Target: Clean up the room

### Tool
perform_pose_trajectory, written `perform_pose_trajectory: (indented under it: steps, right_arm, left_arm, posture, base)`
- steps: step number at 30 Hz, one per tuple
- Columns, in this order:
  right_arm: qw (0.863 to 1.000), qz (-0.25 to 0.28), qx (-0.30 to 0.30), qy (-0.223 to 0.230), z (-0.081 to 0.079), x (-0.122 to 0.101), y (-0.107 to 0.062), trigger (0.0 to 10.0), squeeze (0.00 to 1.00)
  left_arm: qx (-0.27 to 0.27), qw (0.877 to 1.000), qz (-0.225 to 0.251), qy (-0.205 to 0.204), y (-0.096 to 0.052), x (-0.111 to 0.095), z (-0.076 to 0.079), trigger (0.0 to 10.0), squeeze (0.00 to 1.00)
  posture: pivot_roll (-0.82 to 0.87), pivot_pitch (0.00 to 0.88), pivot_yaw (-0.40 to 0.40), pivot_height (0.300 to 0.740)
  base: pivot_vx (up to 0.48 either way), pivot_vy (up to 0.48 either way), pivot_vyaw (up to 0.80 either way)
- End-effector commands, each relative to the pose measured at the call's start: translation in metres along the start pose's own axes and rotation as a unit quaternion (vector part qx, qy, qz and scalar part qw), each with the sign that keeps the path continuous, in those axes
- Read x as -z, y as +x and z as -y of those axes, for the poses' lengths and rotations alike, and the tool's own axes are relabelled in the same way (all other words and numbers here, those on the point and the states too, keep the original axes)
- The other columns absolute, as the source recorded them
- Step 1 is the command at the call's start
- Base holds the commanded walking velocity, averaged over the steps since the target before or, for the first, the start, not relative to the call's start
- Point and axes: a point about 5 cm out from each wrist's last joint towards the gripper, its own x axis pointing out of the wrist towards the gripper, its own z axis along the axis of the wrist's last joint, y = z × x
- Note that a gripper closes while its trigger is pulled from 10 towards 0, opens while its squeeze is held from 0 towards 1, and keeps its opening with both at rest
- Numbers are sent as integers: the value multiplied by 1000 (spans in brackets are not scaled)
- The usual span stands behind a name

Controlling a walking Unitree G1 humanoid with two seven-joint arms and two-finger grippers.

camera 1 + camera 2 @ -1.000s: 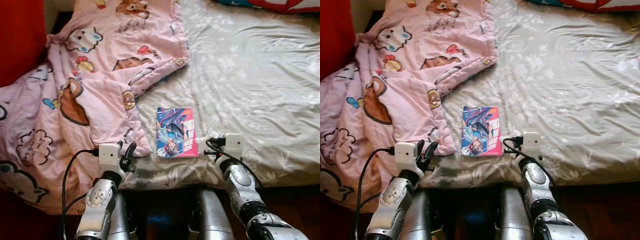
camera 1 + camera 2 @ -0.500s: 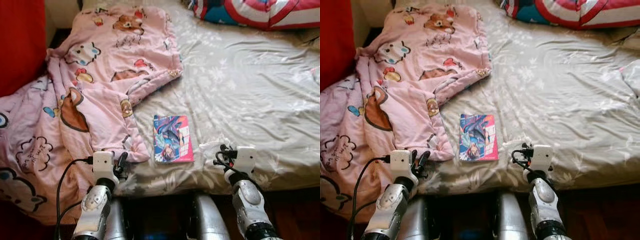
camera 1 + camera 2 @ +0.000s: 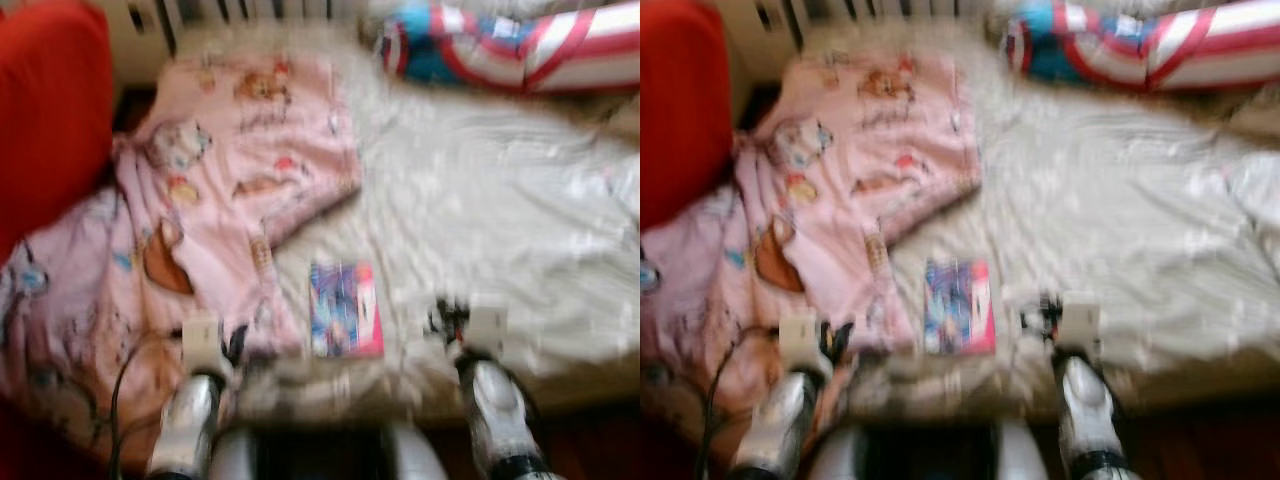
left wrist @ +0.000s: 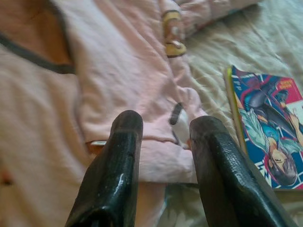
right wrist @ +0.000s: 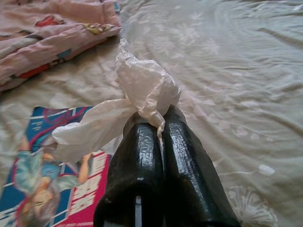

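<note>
A colourful comic book [image 3: 345, 310] lies flat on the grey bed sheet [image 3: 500, 200] near the bed's front edge. A rumpled pink cartoon blanket [image 3: 220, 210] covers the bed's left side and hangs over the edge. My left gripper [image 4: 165, 124] is open, low over the blanket's near corner [image 4: 156, 142], just left of the book [image 4: 270, 127]. My right gripper [image 5: 158, 124] is shut on a crumpled white tissue [image 5: 142, 85], held above the sheet just right of the book [image 5: 47, 189]. Both eye views are blurred.
A red, white and blue striped pillow [image 3: 520, 50] lies at the bed's far right. Something large and red [image 3: 50, 110] stands at the left of the bed. White slats [image 3: 230, 12] run behind the bed. Dark floor shows below the front edge.
The whole picture has shifted and blurred, so the camera has moved: more of the pillow and the back of the bed shows. Both grippers stay by the bed's front edge.
</note>
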Motion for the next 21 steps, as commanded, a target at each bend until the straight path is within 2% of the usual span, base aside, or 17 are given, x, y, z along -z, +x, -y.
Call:
perform_pose_trajectory:
  steps: [1,4,7,8,13,14,17,21]
  right_arm:
    - [999,-40,-1,-7,3,16,-7,10000,0]
    - [995,-99,-2,-20,6,37,-17,10000,0]
    - [991,-131,3,-23,9,47,-23,10000,0]
    - [987,-157,13,-23,11,55,-27,10000,0]
    - [977,-210,26,-27,15,73,-41,10000,0]
    - [972,-232,33,-27,18,82,-49,10000,0]
    - [964,-261,53,-26,22,91,-58,10000,0]
    - [961,-267,69,-19,23,93,-59,10000,0]
  left_arm:
    - [-6,998,-49,-35,-4,19,0,10000,0]
    - [14,995,-95,-33,-3,32,12,10000,0]
    - [18,992,-119,-27,-3,39,16,10000,0]
    - [13,990,-142,-22,-4,44,16,10000,0]
    - [-4,981,-194,-2,-12,59,8,10000,0]
    - [-10,977,-212,7,-17,66,5,10000,0]
    - [-18,973,-229,8,-22,72,0,10000,0]
    - [-32,969,-243,16,-25,74,-9,10000,0]
  posture:
    - [-80,106,-40,740]
    - [-81,94,-37,740]
    - [-70,90,-38,740]
    - [-72,86,-36,740]
    - [-78,75,-25,740]
    - [-73,71,-22,740]
    - [-66,61,-19,740]
    - [-76,50,-11,740]
  base:
    - [0,0,0]
    - [0,0,0]
    - [0,0,0]
    - [0,0,0]
    - [0,0,0]
    - [0,0,0]
    - [0,0,0]
    - [0,0,0]
